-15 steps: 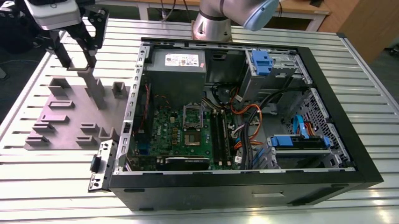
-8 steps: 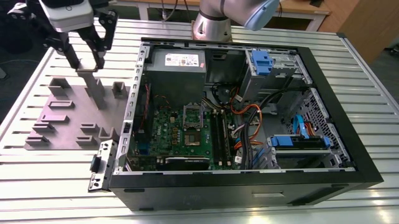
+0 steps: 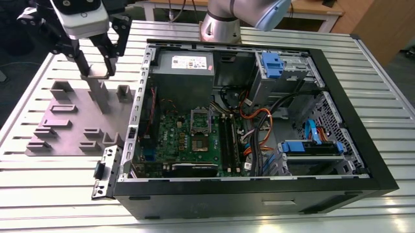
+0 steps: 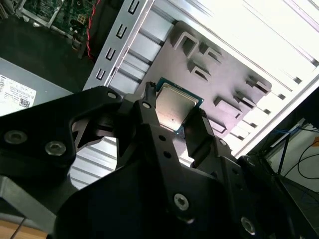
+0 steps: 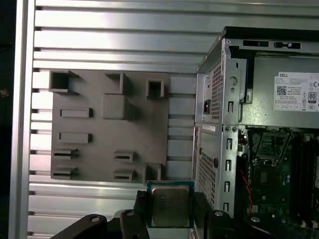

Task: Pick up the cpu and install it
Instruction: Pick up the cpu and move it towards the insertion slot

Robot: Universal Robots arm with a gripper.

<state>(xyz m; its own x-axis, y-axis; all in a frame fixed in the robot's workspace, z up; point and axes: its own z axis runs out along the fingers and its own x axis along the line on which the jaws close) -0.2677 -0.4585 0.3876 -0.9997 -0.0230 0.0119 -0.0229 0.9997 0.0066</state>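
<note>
One slatted aluminium table carries one open black computer case, one white printed label on its power supply, and one grey moulded fixture plate. Above that plate, one black pincer grips the single silvery square cpu.

— Where is the gripper?
— Over the grey fixture plate, near the table edge on the exterior view's left. Its fingers clamp the cpu, a thin pale piece, just above one tall block.
— And the computer case?
— Open, just beside the plate, with the green motherboard flat inside.
</note>
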